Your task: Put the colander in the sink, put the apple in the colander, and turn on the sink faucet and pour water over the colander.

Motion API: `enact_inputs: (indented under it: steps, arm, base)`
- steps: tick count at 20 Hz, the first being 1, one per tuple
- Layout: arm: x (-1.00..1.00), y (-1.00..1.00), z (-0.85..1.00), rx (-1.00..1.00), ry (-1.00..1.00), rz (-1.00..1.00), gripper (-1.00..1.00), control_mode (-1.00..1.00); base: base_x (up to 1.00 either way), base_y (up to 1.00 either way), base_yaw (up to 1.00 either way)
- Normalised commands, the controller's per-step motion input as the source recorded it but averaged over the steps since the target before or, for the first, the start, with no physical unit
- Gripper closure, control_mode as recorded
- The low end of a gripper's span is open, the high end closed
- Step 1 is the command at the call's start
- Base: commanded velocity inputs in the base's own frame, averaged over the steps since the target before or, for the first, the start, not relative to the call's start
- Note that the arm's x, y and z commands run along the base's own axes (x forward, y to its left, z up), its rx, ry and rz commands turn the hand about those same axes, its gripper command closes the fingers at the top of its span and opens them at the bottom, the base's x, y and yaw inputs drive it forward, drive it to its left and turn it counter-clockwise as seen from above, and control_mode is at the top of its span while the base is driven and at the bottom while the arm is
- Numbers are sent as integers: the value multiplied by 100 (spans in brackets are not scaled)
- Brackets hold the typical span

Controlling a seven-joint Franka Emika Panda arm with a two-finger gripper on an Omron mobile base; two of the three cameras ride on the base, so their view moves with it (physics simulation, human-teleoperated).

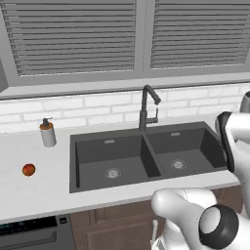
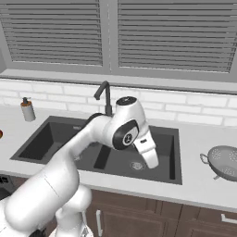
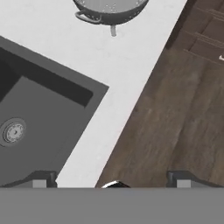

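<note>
a dark charcoal double-basin sink (image 1: 73,161) sits in a pale counter (image 1: 29,195), with a round silver drain in each basin and a divider between them. the sink faucet (image 1: 148,108) stands upright behind the divider, its hooked spout pointing to the right basin's side. to the left of the sink, near the white brick wall, stands a small grey soap dispenser (image 1: 47,133) with a brown pump. the apple (image 1: 29,169) lies on the counter nearer the front, well apart from the sink. below the counter at lower left is what may be a dishwasher panel (image 1: 29,233). grey louvred shutters (image 1: 73,36) fill the top.
</note>
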Motion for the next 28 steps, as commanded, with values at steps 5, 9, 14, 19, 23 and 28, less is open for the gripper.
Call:
enact_inputs:
  steps: [5,9,14,19,23,28]
  arm:
    - [-5,-98,0,12,-2,-29,-100,-100]
    - [-14,-100,0,12,-12,-24,-100,-100]
    - [-9,-91,0,13,-11,-17,-100,-100]
    - [0,-58,-11,5,-13,-12,-100,-100]
    - [0,-40,-13,1,-11,-10,-100,-100]
    - [0,-19,-32,0,0,-6,-100,-100]
  base:
    - [0,0,0]
    - [0,0,0]
    - [0,0,0]
    - [0,0,0]
    - [0,0,0]
    - [0,0,0]
